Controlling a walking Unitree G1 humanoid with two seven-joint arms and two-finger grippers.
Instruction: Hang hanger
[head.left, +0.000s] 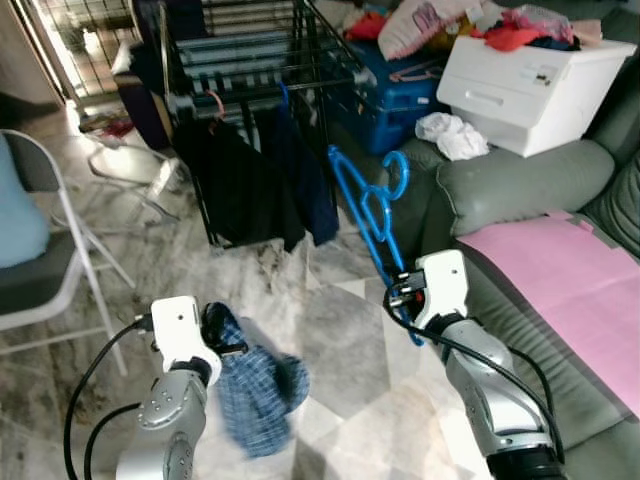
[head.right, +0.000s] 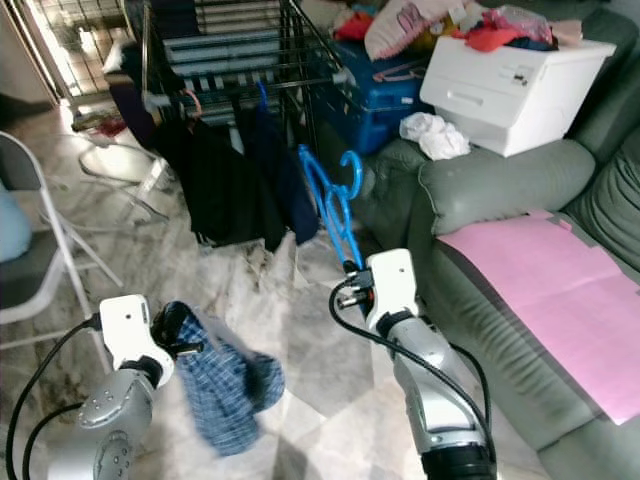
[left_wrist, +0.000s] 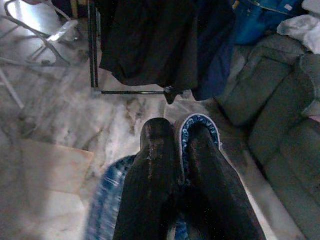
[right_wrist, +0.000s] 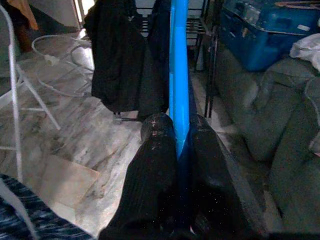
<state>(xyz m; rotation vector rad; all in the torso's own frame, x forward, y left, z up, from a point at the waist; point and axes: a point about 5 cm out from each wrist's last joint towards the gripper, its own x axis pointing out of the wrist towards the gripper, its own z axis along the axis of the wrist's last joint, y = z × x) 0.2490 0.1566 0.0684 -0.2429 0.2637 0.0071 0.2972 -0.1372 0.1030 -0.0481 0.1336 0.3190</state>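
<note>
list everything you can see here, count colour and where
hanger: 1, blue, held up by the right gripper before the rack
checked cloth: 1, blue, hanging from the left gripper over the floor
drying rack: 1, black, ahead, dark garments hanging from it
sofa: 1, grey-green, on the right
pink sheet: 1, on the sofa seat
white box: 1, on the sofa arm
blue case: 1, behind the sofa
folding chair: 1, grey, far left
left gripper: fingers shut on the checked cloth
right gripper: fingers shut on the hanger
</note>
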